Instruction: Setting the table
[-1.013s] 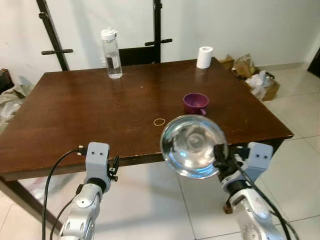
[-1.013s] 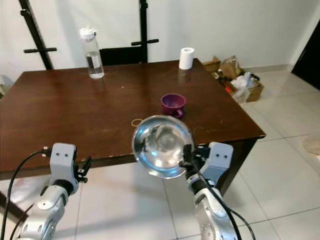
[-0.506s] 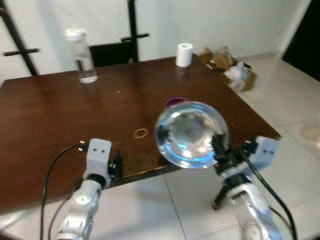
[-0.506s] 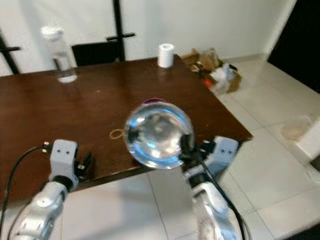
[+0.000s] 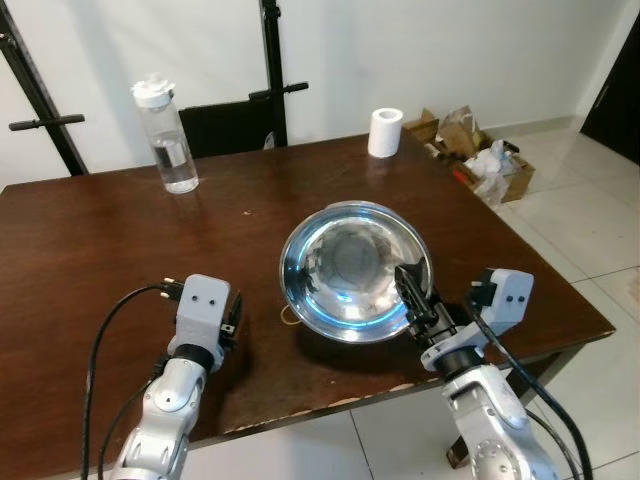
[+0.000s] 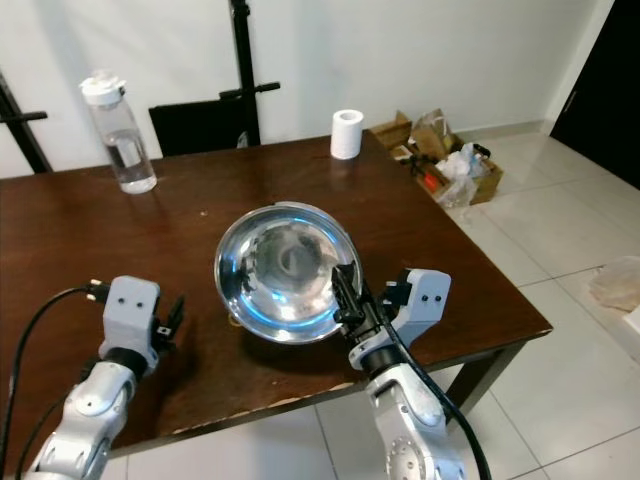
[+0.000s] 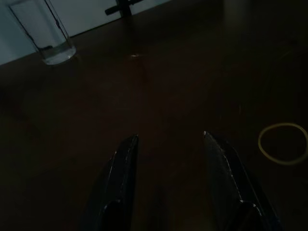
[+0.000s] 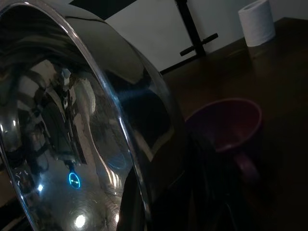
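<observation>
Your right hand [image 5: 412, 292] is pinching the rim of the shiny round steel bowl [image 5: 352, 268], tilted over the dark wooden bench [image 5: 90, 240]. Lowering carelessly risks striking the purple plastic cup [image 8: 226, 126] just behind it.

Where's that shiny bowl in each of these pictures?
Left eye: bowl in right gripper, middle of table.
Right eye: centre.
Right wrist: close up, beside purple cup.
Left wrist: no bowl, just left gripper, rubber band, bottle and table.
Shared landmark: paper roll, far edge.

Bowl [image 5: 352, 268] above table [image 5: 90, 250]; bottle [image 5: 167, 137] far left behind it.
</observation>
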